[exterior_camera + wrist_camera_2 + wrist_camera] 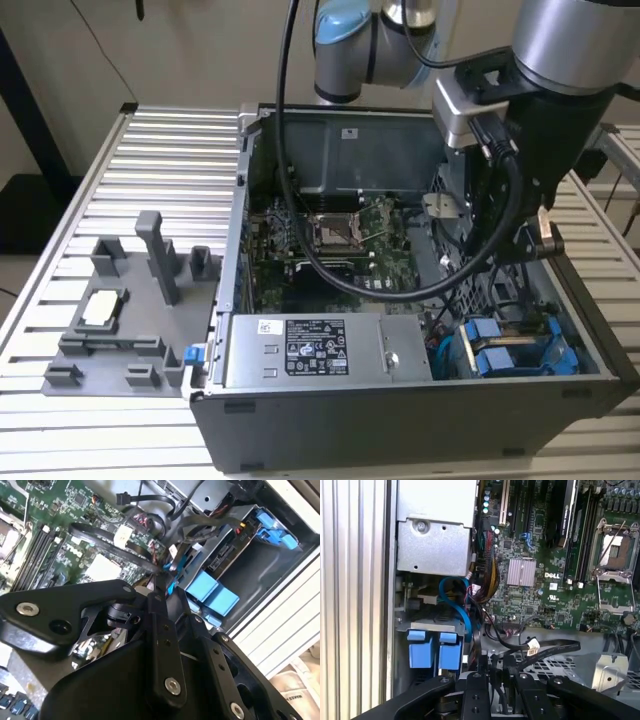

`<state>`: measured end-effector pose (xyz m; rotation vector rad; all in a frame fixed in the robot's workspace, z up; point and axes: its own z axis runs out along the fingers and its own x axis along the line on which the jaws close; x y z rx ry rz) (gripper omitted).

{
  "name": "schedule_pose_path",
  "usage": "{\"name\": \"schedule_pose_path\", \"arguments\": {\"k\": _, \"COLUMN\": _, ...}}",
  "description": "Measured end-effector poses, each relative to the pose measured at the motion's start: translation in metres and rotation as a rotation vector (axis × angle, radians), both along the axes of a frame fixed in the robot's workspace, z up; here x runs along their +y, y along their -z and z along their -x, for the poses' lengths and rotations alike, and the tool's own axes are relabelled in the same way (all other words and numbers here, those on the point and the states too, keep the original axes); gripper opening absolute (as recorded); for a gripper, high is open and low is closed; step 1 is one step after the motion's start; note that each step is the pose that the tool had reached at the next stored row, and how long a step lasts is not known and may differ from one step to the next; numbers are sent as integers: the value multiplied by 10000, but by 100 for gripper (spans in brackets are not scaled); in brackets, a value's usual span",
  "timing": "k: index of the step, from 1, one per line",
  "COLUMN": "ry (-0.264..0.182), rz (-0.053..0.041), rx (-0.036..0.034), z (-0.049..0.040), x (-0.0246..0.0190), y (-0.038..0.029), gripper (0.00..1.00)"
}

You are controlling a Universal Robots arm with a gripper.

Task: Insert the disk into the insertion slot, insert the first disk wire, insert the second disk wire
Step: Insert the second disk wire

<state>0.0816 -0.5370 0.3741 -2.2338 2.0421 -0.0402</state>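
The disk sits in the insertion slot (585, 345) at the case's near corner on the exterior view's right, its blue carrier (515, 350) facing up. Both wrist views show the carrier's blue tabs (212, 592) (432, 650), and the grey disk end (225, 555) lies in the grey bay (260, 570). My gripper (495, 680) (157, 587) hangs just beside the bay, part open at a black disk wire (540, 652) that loops away over the board. A blue wire (460, 605) curls from the bay towards the motherboard. In the exterior view the arm's wrist (520, 160) hides the fingers.
The silver power-supply box (310, 350) lies along the case's near wall, beside the bay. The green motherboard (330, 250) covers the case floor. A perforated metal cage (555, 667) stands close to the fingers. A grey fixture plate (120, 310) rests on the slatted table (180, 150).
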Motion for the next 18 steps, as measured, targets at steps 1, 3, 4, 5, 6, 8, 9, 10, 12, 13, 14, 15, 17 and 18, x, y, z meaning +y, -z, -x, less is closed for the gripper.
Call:
{"name": "schedule_pose_path", "arguments": {"k": 1, "ry": -4, "rz": 5, "rx": -60, "z": 2, "x": 1, "y": 6, "gripper": 27}}
{"name": "schedule_pose_path", "arguments": {"k": 3, "ry": -6, "rz": 8, "rx": -78, "z": 2, "x": 1, "y": 6, "gripper": 27}}
{"name": "schedule_pose_path", "arguments": {"k": 4, "ry": -7, "rz": 9, "rx": -78, "z": 3, "x": 1, "y": 6, "gripper": 27}}
{"name": "schedule_pose_path", "arguments": {"k": 5, "ry": -6, "rz": 9, "rx": -78, "z": 3, "x": 1, "y": 6, "gripper": 27}}
{"name": "schedule_pose_path", "arguments": {"k": 6, "ry": -7, "rz": 9, "rx": -78, "z": 3, "x": 1, "y": 6, "gripper": 27}}
{"name": "schedule_pose_path", "arguments": {"k": 8, "ry": -6, "rz": 9, "rx": -78, "z": 3, "x": 1, "y": 6, "gripper": 25}}
{"name": "schedule_pose_path", "arguments": {"k": 9, "ry": -6, "rz": 9, "rx": -79, "z": 3, "x": 1, "y": 6, "gripper": 25}}
{"name": "schedule_pose_path", "arguments": {"k": 10, "ry": -6, "rz": 9, "rx": -79, "z": 3, "x": 1, "y": 6, "gripper": 25}}
{"name": "schedule_pose_path", "arguments": {"k": 12, "ry": -6, "rz": 9, "rx": -79, "z": 3, "x": 1, "y": 6, "gripper": 17}}
{"name": "schedule_pose_path", "arguments": {"k": 13, "ry": -6, "rz": 9, "rx": -79, "z": 3, "x": 1, "y": 6, "gripper": 17}}
{"name": "schedule_pose_path", "arguments": {"k": 14, "ry": -6, "rz": 9, "rx": -79, "z": 3, "x": 1, "y": 6, "gripper": 17}}
{"name": "schedule_pose_path", "arguments": {"k": 15, "ry": -6, "rz": 9, "rx": -79, "z": 3, "x": 2, "y": 6, "gripper": 17}}
{"name": "schedule_pose_path", "arguments": {"k": 17, "ry": -5, "rz": 11, "rx": -78, "z": 3, "x": -4, "y": 6, "gripper": 17}}
{"name": "schedule_pose_path", "arguments": {"k": 18, "ry": -5, "rz": 11, "rx": -77, "z": 0, "x": -15, "y": 6, "gripper": 17}}
